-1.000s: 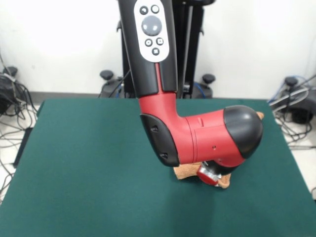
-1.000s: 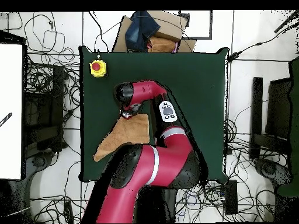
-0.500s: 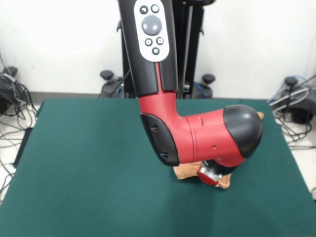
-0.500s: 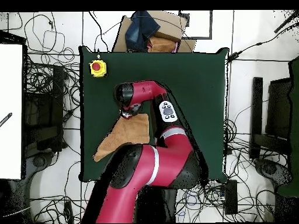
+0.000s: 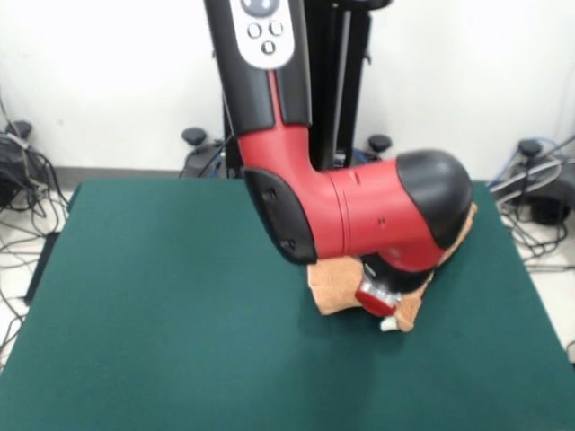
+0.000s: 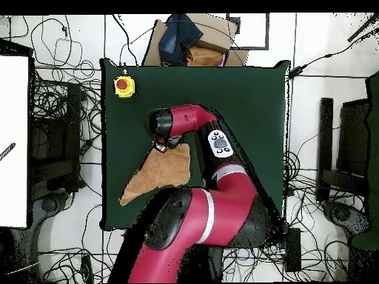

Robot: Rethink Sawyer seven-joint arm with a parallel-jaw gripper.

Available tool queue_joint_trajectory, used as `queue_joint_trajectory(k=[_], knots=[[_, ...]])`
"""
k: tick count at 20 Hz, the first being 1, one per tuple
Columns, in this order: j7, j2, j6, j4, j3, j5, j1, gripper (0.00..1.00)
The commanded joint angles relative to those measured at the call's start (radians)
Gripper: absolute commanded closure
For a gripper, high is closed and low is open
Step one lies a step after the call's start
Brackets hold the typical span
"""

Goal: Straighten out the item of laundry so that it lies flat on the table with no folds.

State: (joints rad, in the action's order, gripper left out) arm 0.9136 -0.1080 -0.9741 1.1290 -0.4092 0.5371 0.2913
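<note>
In the front view, the red and black arm (image 5: 350,224) came down from the top of the picture and bent toward the right, its black-capped elbow hanging over the right half of the green table (image 5: 153,305). The peach-orange towel (image 5: 334,285) lay beneath it, mostly hidden; a creased piece showed just left of the wrist, another strip showed at the right of the black cap near the table's far right edge, and a small corner with a white tag (image 5: 387,325) poked out on the near side. The gripper (image 5: 375,301) sat low at the towel, under the wrist, showing only a red-and-silver part. Whether the claw was wide, narrow or pinching cloth could not be told, as the arm covered it.

In the overhead view, the towel (image 6: 158,173) lay on the left half of the table (image 6: 244,96), spread as a rough wedge with one long corner reaching toward the table's left edge near the robot's side. It looked uneven, not fully flat. The gripper (image 6: 161,143) stood at the towel's far corner, under the arm's black end. A yellow box with a red button (image 6: 123,86) sat at the table's far left corner, well apart from the towel.
</note>
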Motion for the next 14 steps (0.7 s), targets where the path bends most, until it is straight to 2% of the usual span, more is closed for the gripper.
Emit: queue_joint_trajectory(k=[1, 4, 14], knots=[[-0.014, -0.163, 0.071, 0.250, 0.013, 0.034, 0.047, 1.00], [-0.004, -0.193, 0.073, 0.282, 0.013, 0.036, 0.051, 1.00], [0.023, -0.175, 0.127, 0.256, 0.038, 0.089, 0.049, 1.00]])
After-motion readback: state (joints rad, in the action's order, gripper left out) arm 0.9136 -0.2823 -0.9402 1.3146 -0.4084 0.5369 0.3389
